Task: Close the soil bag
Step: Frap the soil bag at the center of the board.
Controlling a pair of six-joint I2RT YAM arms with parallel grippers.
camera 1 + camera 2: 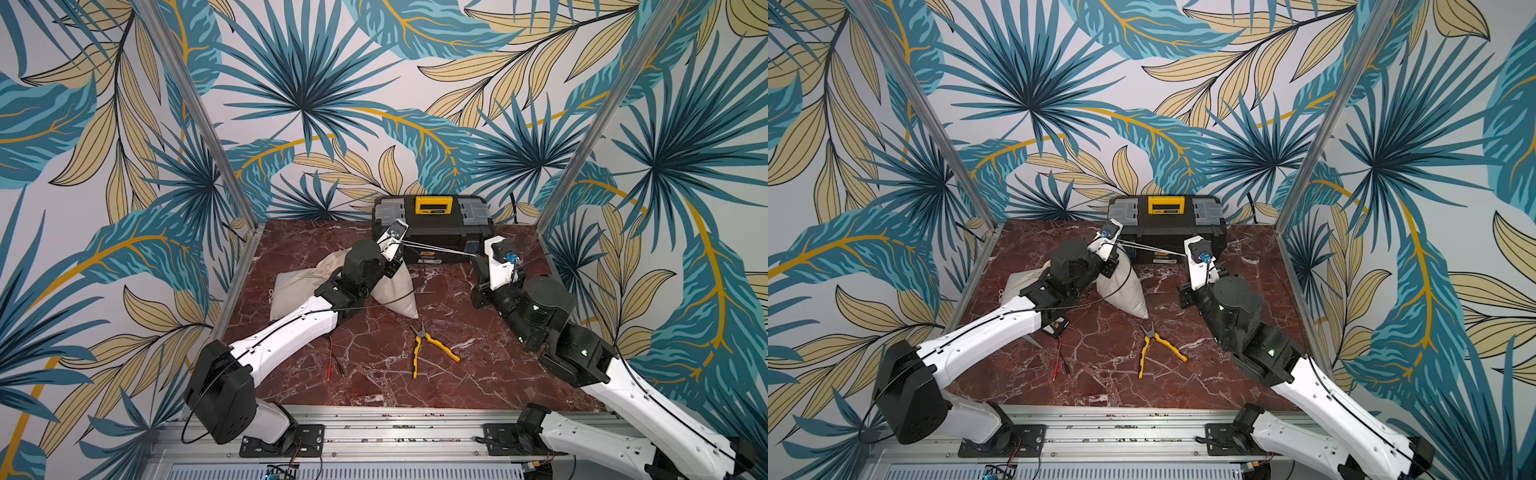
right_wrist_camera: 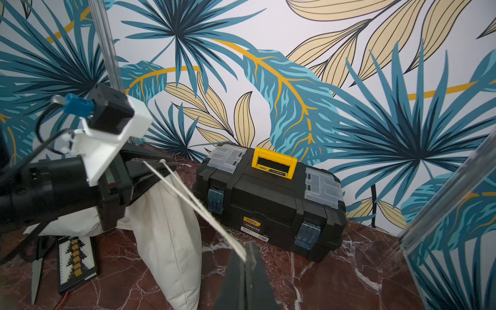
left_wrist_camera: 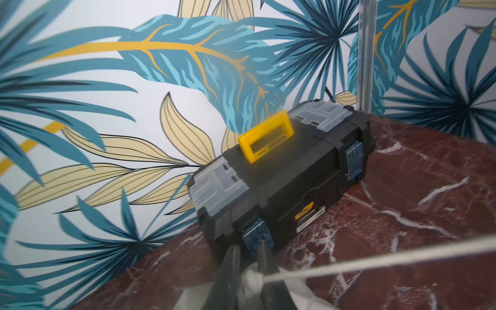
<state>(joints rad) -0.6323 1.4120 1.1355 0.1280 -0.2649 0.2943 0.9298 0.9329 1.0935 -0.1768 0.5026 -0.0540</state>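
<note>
Cinching step in hand. Your right pincer (image 2: 248,249) is clamped tight on the drawstring (image 2: 198,206), which runs taut across to your left pincer (image 2: 161,167). That one is nipped onto the soil bag (image 2: 169,236) neck, bag body just below it. Next: draw right pincer away; left anchors.

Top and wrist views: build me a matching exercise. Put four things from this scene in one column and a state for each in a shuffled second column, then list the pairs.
Things
1. toolbox
2. pliers
3. drawstring
4. soil bag

States
a. pulled taut between the left claw and the right claw
b. black with a yellow handle, lid shut
c. lying flat, handles spread apart
d. cream cloth, neck pinched in the left claw

Pairs: 1-b, 2-c, 3-a, 4-d
</note>
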